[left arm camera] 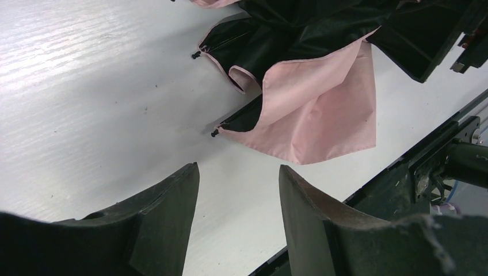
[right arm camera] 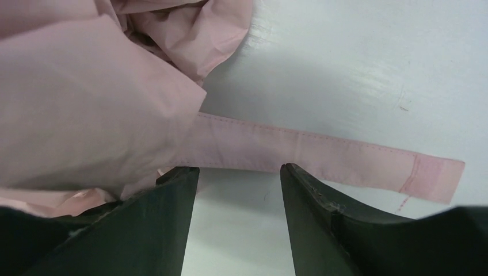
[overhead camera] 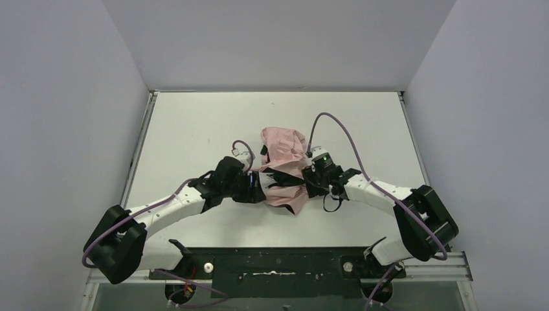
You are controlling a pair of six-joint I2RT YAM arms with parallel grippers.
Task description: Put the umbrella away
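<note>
The umbrella (overhead camera: 283,165) lies collapsed in a crumpled heap at the middle of the white table (overhead camera: 194,129), pale pink outside with black lining showing. My left gripper (overhead camera: 259,188) sits against its left side, my right gripper (overhead camera: 309,180) against its right side. In the left wrist view, my left gripper (left arm camera: 239,168) is open over bare table, with a pink canopy flap (left arm camera: 322,115) and rib tips a little beyond it. Seen from the right wrist, my right gripper (right arm camera: 236,168) is open. The flat pink strap (right arm camera: 322,155) lies just past its fingertips, and bunched canopy (right arm camera: 86,103) touches its left finger.
A black mounting rail (overhead camera: 278,265) runs along the table's near edge and shows close by at the right of the left wrist view (left arm camera: 443,155). Grey walls enclose the table on the left, right and far sides. Purple cables loop above both wrists.
</note>
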